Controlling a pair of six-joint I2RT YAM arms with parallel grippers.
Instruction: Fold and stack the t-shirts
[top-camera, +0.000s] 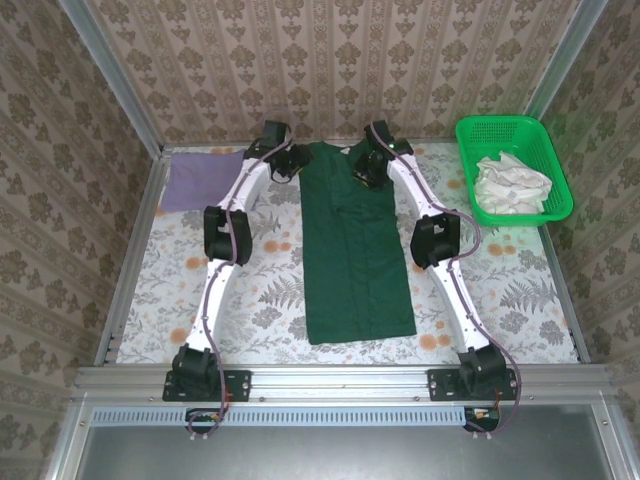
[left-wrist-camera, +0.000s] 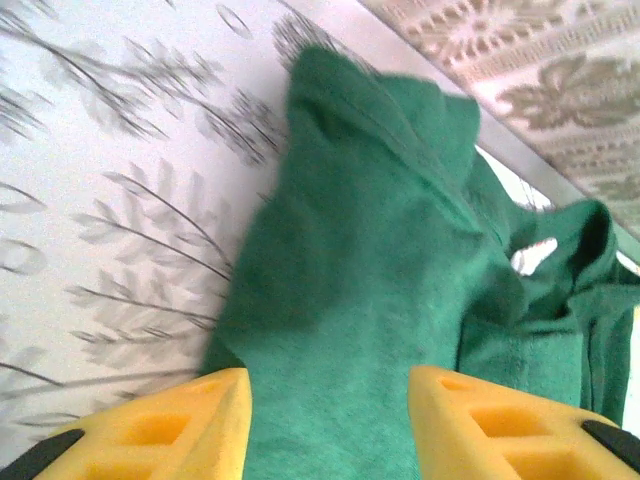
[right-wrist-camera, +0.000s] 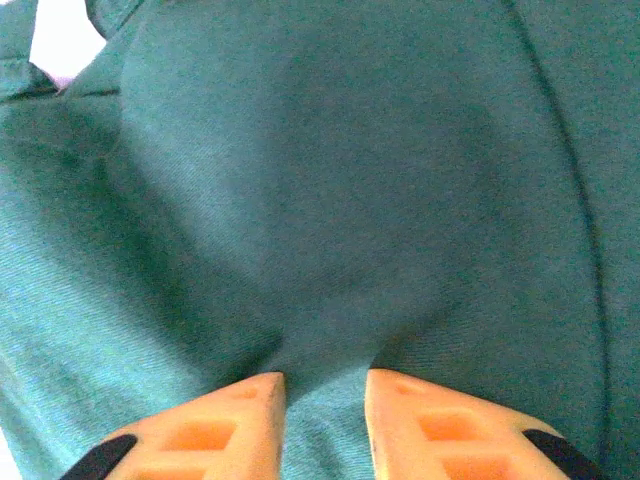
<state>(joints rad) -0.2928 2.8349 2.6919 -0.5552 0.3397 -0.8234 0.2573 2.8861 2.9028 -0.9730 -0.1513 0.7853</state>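
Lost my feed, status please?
Left gripper open over green shirt. Right gripper narrow, cloth puckered in gap, grip unclear. Shirt folded lengthwise; lilac shirt far left. Basket well aside.

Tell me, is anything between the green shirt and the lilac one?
No object lies between the green shirt and the lilac shirt, though the left arm crosses over that gap.
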